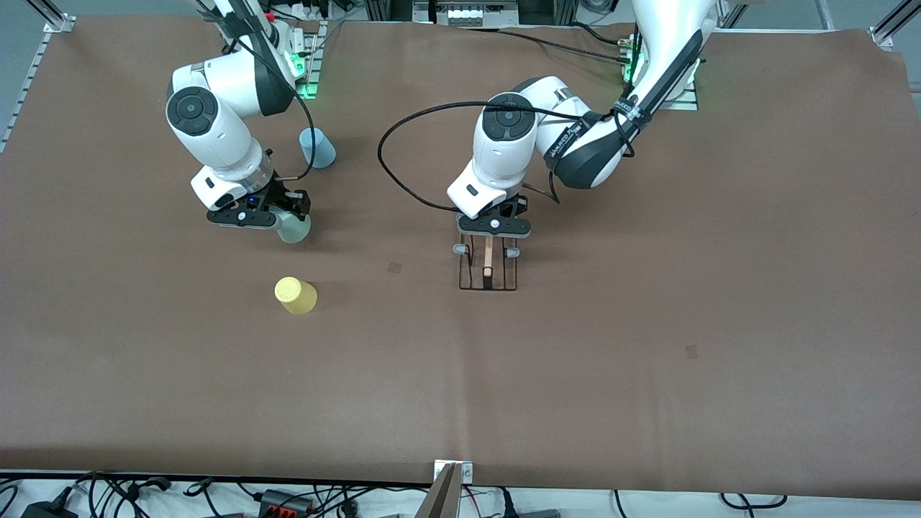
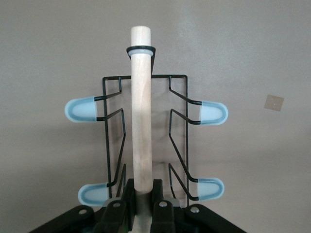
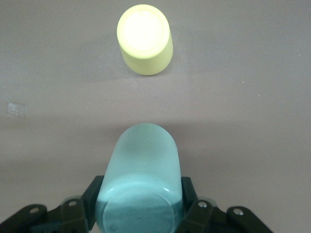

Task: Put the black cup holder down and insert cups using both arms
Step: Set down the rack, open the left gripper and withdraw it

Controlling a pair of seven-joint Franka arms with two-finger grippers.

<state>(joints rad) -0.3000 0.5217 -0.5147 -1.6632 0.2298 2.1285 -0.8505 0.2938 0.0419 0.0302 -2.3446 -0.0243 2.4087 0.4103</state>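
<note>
The black cup holder (image 1: 488, 272) stands on the brown table near its middle, wooden rod (image 2: 141, 121) on top and pale blue-tipped pegs (image 2: 81, 109) out to both sides. My left gripper (image 1: 495, 224) is over it, shut on the rod's end (image 2: 142, 199). My right gripper (image 1: 277, 216), toward the right arm's end, is shut on the pale grey-green cup (image 1: 293, 229) (image 3: 143, 170), base up, fingers (image 3: 92, 196) on both sides. The yellow cup (image 1: 296, 296) (image 3: 145, 39) stands base up nearer the front camera. The light blue cup (image 1: 317, 147) is farther from it.
A black cable (image 1: 403, 158) loops from the left arm over the table beside the holder. Small tan patches (image 1: 395, 267) (image 1: 691, 351) mark the brown cover. Cables and plugs lie along the table's front edge (image 1: 288, 496).
</note>
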